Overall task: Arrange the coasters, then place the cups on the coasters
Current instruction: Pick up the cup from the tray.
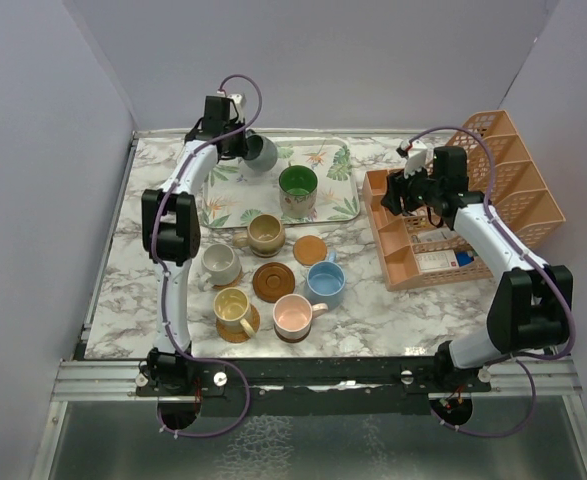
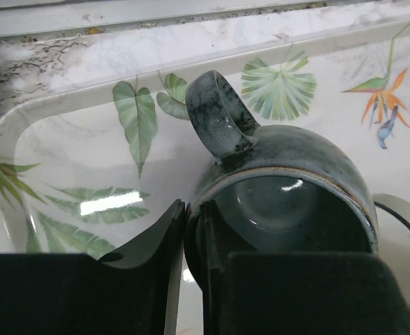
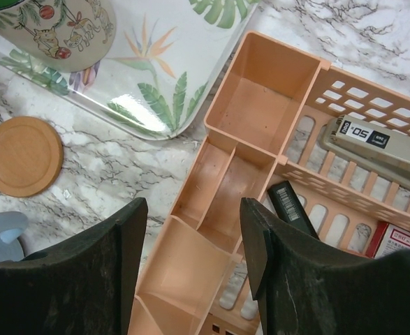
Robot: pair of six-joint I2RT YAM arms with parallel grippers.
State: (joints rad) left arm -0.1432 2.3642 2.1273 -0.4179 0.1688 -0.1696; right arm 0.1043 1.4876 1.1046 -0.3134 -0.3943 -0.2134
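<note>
Left pincer [image 2: 193, 216]: clamped on grey-blue cup [image 2: 295, 153] rim, 1 finger inside. Right pincer [image 3: 193, 209]: gaping halfway, empty, orange rack [image 3: 260, 105] just beneath.

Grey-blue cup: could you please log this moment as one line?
left gripper: shut on grey-blue cup | right gripper: open, over rack
</note>
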